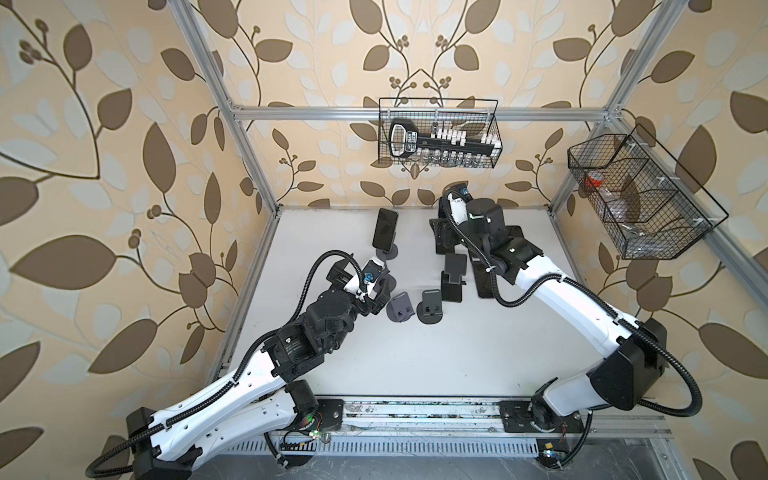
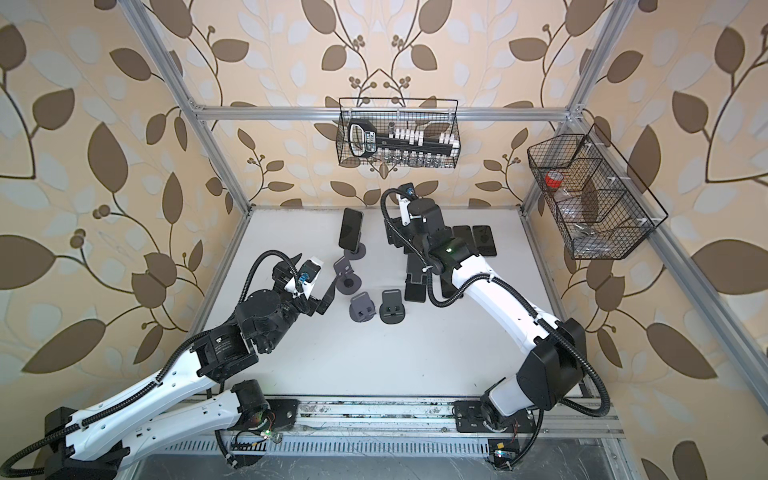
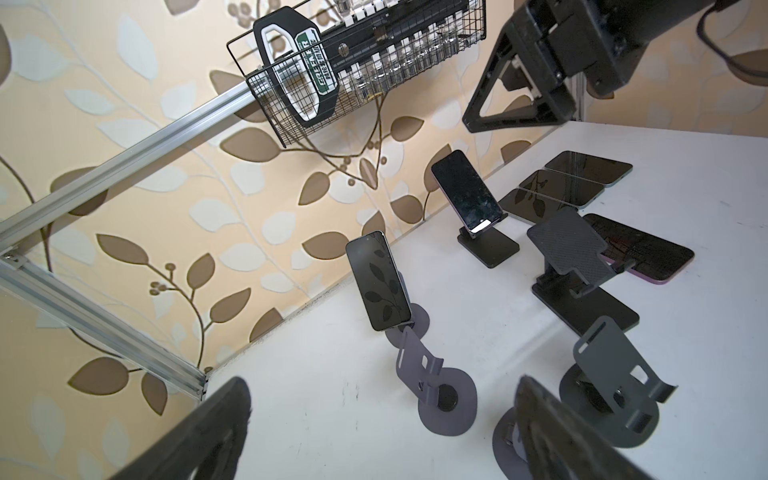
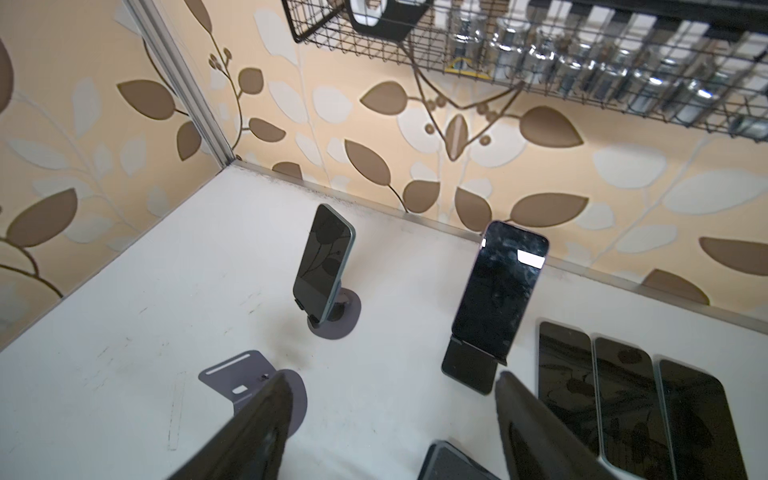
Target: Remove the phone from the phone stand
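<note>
Nearest the bases, the left gripper (image 3: 380, 390) hangs wide open and empty above an empty stand (image 3: 415, 361). Farther in, the right gripper (image 4: 395, 380) has its fingers apart with nothing between them. Just ahead of those fingers a phone (image 4: 498, 291) leans back on a black stand (image 4: 469, 370), its long axis rising toward the back wall. A second phone (image 4: 322, 266) sits on a round stand (image 4: 336, 326), probably nearer the left arm.
</note>
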